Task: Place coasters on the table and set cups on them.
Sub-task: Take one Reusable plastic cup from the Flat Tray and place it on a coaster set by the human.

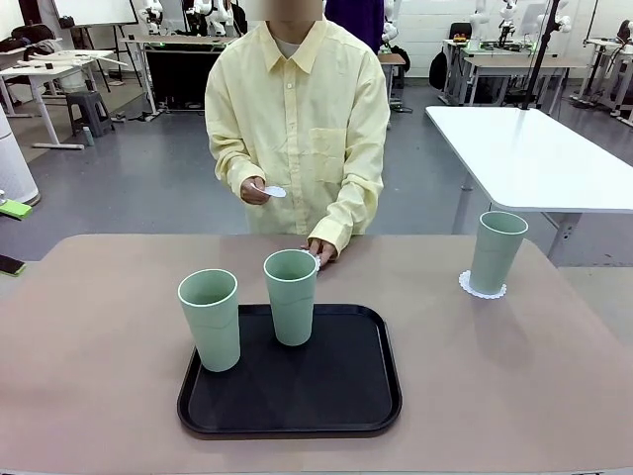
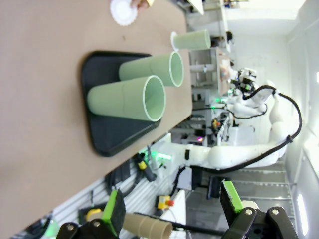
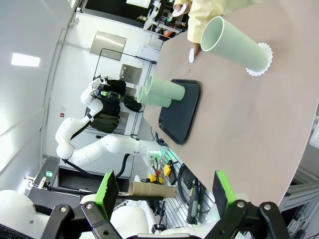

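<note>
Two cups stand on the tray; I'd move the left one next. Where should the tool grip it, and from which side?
Probably the left cup across its upper wall, level from the robot's left. It stands upright at the edge of the tray, free on that side; the other cup crowds its right.

The wide beige-tan matte bench (image 1: 514, 376) with rounded corners is carrying a black rectangular plastic tray (image 1: 297, 401), which is lying flat near the middle, toward the robot's edge. A thin white round coaster (image 1: 483, 295) with a scalloped, lace-like rim is lying flat toward the robot's right, well apart from the tray. A second coaster (image 2: 122, 12) of the same kind is lying near the far edge, beyond the tray, with a person's hand (image 1: 322, 249) touching it.
</note>
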You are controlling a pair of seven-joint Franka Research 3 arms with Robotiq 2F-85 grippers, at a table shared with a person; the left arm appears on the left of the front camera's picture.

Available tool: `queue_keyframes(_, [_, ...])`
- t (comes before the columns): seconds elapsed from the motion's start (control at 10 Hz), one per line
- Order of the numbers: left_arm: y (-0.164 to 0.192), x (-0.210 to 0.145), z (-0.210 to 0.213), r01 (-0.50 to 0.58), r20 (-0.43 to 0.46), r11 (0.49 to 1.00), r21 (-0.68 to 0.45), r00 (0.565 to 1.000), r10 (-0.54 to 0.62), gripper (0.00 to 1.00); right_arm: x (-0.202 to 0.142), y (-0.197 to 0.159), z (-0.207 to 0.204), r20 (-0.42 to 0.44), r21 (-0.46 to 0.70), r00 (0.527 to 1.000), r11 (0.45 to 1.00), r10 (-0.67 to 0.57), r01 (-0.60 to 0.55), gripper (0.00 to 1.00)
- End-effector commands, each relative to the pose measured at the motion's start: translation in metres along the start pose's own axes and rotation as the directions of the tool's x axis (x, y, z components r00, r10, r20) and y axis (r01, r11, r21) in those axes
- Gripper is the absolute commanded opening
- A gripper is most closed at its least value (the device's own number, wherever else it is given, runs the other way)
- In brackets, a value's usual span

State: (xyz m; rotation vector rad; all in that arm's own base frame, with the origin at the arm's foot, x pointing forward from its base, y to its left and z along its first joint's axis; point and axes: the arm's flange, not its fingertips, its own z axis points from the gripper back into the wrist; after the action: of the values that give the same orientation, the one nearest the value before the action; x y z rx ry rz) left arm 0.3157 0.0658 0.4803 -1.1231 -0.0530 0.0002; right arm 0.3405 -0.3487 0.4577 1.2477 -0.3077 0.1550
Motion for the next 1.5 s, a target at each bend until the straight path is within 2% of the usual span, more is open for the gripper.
queue_keyframes(0.0, [-0.0003,0.0001,0.0009,0.017,0.006,1.000,-0.019,1.000,-0.016,1.00,0.0000,0.0028,0.0006,0.001,-0.005,1.000,1.000,0.002,-0.002,1.00])
queue_keyframes(1.4, [-0.0003,0.0001,0.0009,0.017,0.006,1.000,-0.019,1.000,-0.016,1.00,0.0000,0.0028,0.0006,0.001,-0.005,1.000,1.000,0.002,-0.002,1.00])
